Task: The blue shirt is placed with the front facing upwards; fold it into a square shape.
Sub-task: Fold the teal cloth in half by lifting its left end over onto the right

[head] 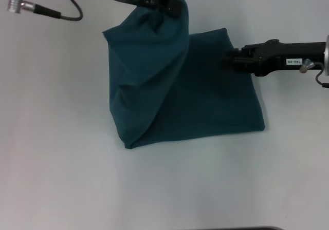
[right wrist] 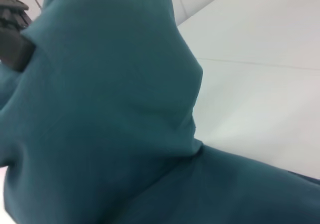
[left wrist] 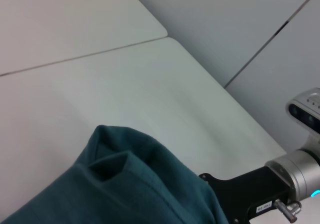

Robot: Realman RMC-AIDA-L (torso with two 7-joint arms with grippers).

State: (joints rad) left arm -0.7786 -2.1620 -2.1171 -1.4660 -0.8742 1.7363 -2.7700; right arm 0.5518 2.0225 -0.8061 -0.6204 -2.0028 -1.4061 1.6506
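The blue shirt (head: 205, 96) lies on the white table as a folded, roughly square pile with its plain side showing; no lettering is visible. My left gripper (head: 167, 4) is at the far edge, shut on a bunch of the shirt's left part, which it holds lifted in a tent-like fold above the pile. My right gripper (head: 229, 60) comes in from the right and its tip hovers above the shirt's far right edge. The lifted cloth shows in the left wrist view (left wrist: 125, 184) and fills the right wrist view (right wrist: 110, 109), where part of the left gripper (right wrist: 12, 34) also shows.
The white table (head: 61, 163) surrounds the shirt on all sides. A black cable with metal connectors (head: 20, 4) hangs at the far left. The right arm's black body (left wrist: 250, 189) shows in the left wrist view. A table seam (left wrist: 85, 56) runs behind.
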